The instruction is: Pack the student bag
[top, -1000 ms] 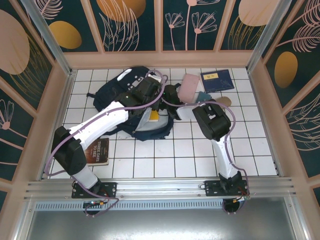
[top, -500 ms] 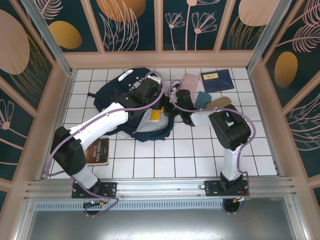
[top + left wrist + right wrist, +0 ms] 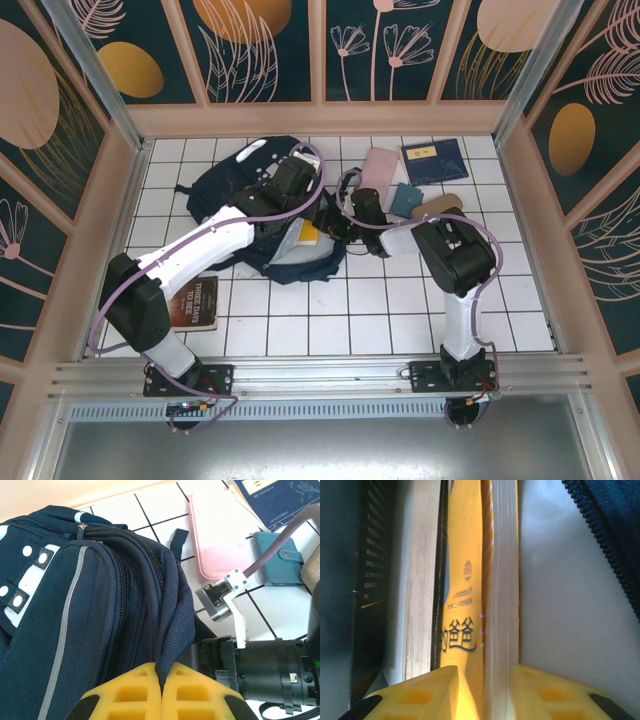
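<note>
The student bag point(image 3: 228, 185), big and navy with white buckle patches, lies at the back left with its mouth facing right. My left gripper point(image 3: 304, 206) is shut on a fold of the bag's navy flap point(image 3: 175, 625), its yellow fingers point(image 3: 130, 692) pressed together on the cloth and holding the mouth up. My right gripper point(image 3: 333, 226) reaches into that mouth. Its jaws sit on either side of a yellow book point(image 3: 465, 580) with black characters, standing on edge against the pale lining point(image 3: 565, 610). A dark-covered book point(image 3: 417, 580) stands just left of it.
A pink case point(image 3: 378, 168), a teal pouch point(image 3: 405, 198), a flat navy book point(image 3: 433, 160) and a tan object point(image 3: 442, 206) lie right of the bag. A brown book point(image 3: 196, 302) rests by the left arm. Wooden walls close in the tiled floor.
My right gripper pulled back from the bag with wider jaws, then moved lower into the mouth and narrowed round the yellow book. The left gripper kept its hold on the flap.
</note>
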`<act>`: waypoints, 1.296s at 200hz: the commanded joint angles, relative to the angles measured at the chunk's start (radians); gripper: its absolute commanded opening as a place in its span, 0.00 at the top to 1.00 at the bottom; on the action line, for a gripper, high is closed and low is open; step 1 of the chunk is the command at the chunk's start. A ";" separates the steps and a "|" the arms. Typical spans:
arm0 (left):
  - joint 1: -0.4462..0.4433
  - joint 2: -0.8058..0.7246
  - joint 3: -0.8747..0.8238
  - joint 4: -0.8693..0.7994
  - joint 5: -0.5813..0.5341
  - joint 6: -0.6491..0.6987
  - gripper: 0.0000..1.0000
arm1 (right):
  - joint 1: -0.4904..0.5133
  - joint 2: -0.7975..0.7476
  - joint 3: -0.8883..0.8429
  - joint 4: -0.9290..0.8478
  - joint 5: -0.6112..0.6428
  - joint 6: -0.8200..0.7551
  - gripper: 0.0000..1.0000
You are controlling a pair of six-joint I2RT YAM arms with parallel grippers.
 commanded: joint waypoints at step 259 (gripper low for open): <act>0.003 0.172 0.071 0.309 0.298 -0.226 0.39 | -0.589 -0.359 -0.031 -0.313 0.443 -0.299 0.36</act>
